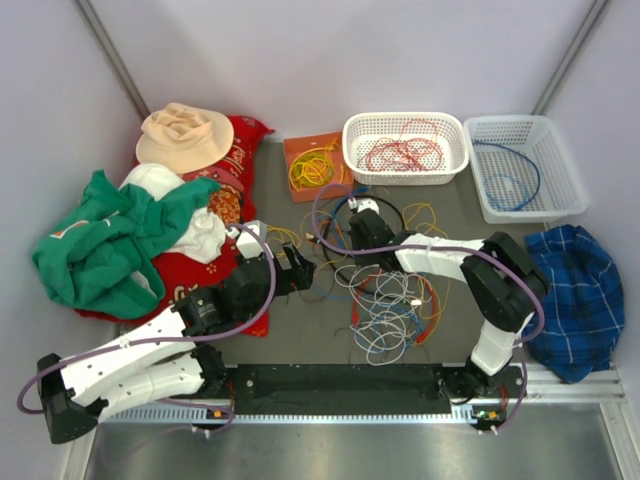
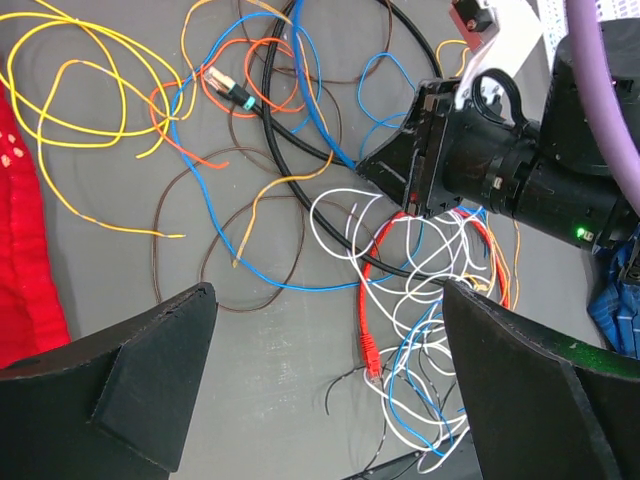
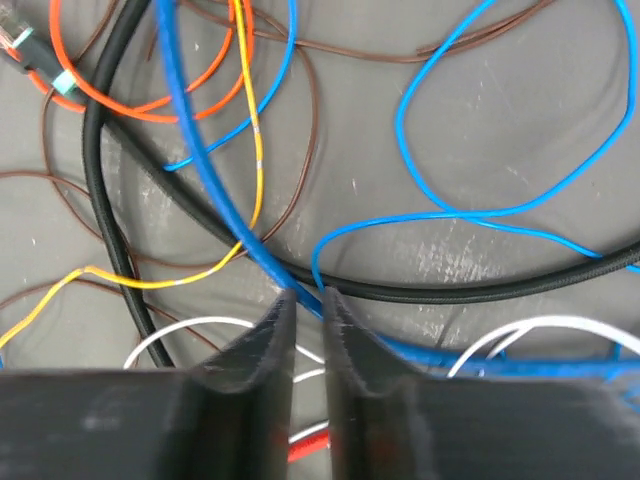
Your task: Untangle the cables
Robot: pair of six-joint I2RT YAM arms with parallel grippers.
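The cables (image 1: 385,300) lie in a loose tangle of blue, white, red, yellow, brown and black strands on the grey table between the arms. My right gripper (image 3: 308,300) is down in the tangle, its jaws shut on a thick blue cable (image 3: 200,150) that runs up and left from the fingertips. A black cable (image 3: 450,290) crosses just beyond them. My left gripper (image 2: 328,300) hangs wide open above the table, holding nothing. A red cable with a plug (image 2: 370,345) lies on the table. It faces the right gripper (image 2: 385,165).
At the back stand a white basket (image 1: 350,135) holding red cables, a second basket (image 1: 570,180) with a blue cable, and an orange pad (image 1: 300,150) bearing a yellow coil. A green garment (image 1: 100,240), hat (image 1: 185,135) and red cloth (image 1: 245,140) are heaped left; blue plaid cloth (image 1: 575,290) right.
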